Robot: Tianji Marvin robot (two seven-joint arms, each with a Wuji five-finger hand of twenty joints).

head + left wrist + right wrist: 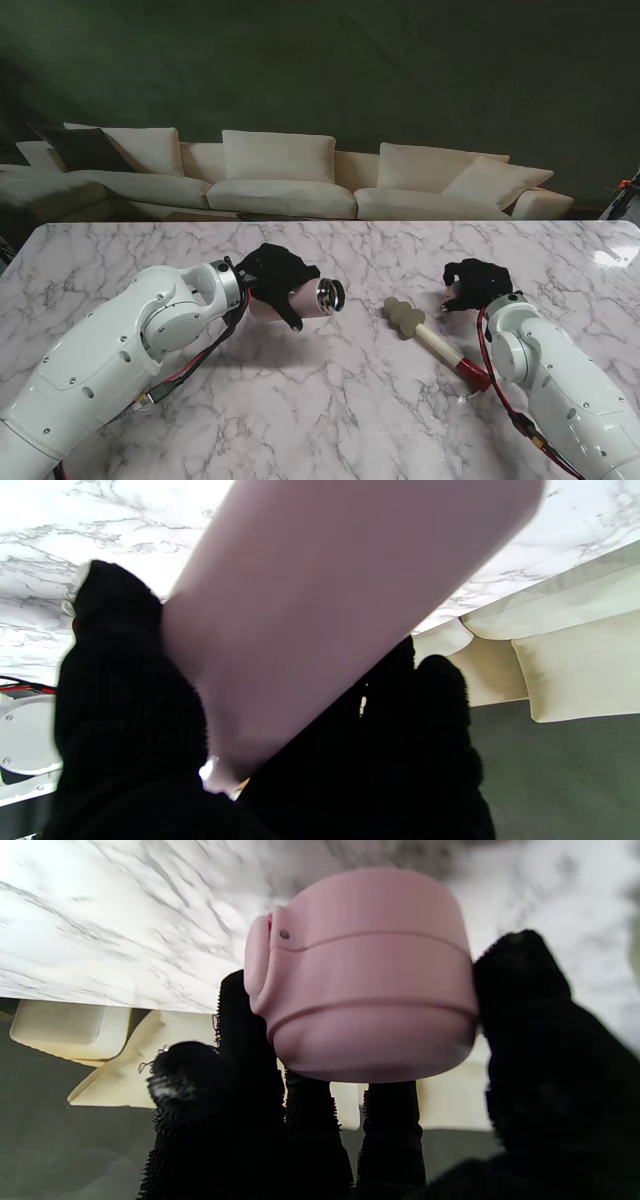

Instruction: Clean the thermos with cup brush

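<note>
My left hand [272, 277] in a black glove is shut on the pink thermos [305, 298], held on its side above the table with its open steel mouth [331, 295] facing right. The left wrist view is filled by the thermos body [320, 610] between my gloved fingers [125, 690]. The cup brush [430, 336] lies on the table between the hands, cream sponge head toward the thermos, red handle end near my right arm. My right hand [476, 281] is shut on the pink thermos lid [365, 975], gripped between thumb and fingers [250, 1040].
The marble table [330, 400] spreads across the view. A cream sofa [290, 180] with cushions stands beyond the table's far edge against a dark wall. My two white forearms [130, 350] rise from the near corners.
</note>
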